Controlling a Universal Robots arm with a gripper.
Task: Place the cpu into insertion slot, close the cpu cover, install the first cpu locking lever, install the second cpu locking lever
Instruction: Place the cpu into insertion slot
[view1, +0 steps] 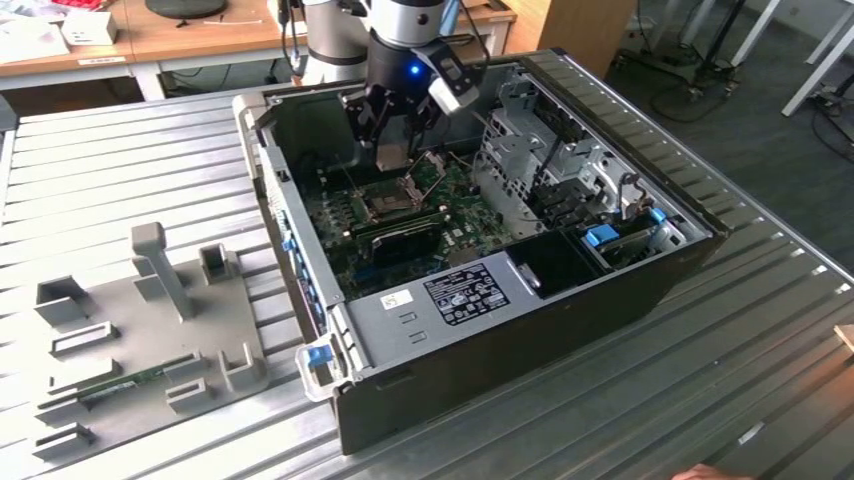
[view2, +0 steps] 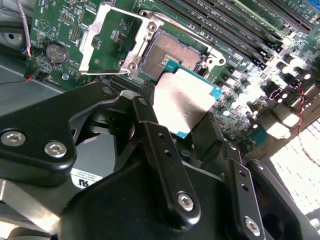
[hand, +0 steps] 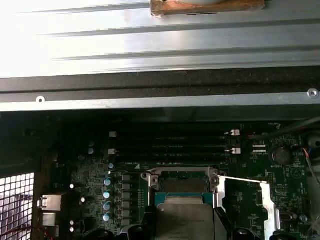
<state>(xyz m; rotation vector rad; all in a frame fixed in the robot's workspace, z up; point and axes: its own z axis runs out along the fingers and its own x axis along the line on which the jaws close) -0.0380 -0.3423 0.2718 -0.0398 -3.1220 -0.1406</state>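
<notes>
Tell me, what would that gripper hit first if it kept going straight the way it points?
Most likely the insertion slot: the gripper, shut on the cpu, points down over it, and the cpu cover stands open beside it. Depth is hard to judge.

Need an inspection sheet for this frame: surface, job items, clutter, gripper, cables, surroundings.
Surface: ribbed metal table carrying an open computer case.
Job's things: cpu held just above the insertion slot, not seated. The slot is bare. The cpu cover is swung open beside it.
Clutter: grey fixture tray on the table, at the exterior view's left of the case.
Grippers: gripper inside the case, shut on the cpu.
Cables: thin wires at the board's edge.
Surroundings: wooden desks behind the table.
</notes>
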